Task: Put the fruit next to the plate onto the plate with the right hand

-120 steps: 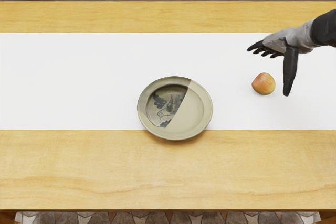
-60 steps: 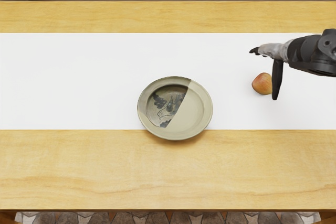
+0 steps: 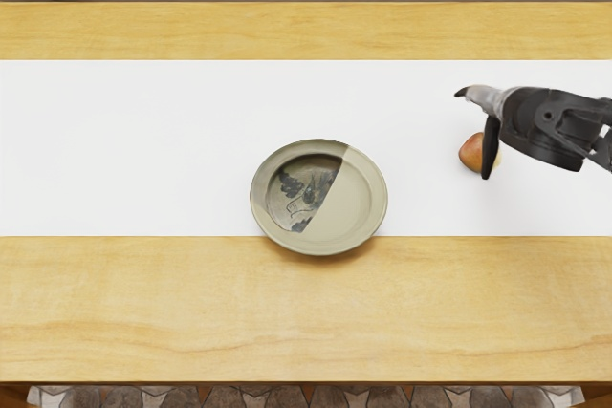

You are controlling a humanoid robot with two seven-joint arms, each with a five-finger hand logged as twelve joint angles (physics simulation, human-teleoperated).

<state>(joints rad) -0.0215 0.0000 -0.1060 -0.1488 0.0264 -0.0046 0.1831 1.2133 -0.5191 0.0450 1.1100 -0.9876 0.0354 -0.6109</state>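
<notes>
While the wooden worktop [image 3: 306, 303] fills the view with a white runner [image 3: 143, 140] laid along it, a greenish plate [image 3: 368, 222] sits near the runner's middle. The right hand [image 3: 491, 112] hangs over the fruit, fingers spread, gripping nothing. The apple [image 3: 469, 152] lies on the runner, well right of the plate, partly hidden behind one dark finger.

- The right hand [image 3: 490, 102] has a pale grey, mottled back.
- Its fingers [image 3: 489, 152] are slim and black, tapering to rounded tips.
- Just behind the hand sits a bulky, rounded wrist housing [image 3: 550, 131] in dark charcoal.
- Beyond that housing, the forearm [image 3: 599, 133] is dark with lighter grey edges.
</notes>
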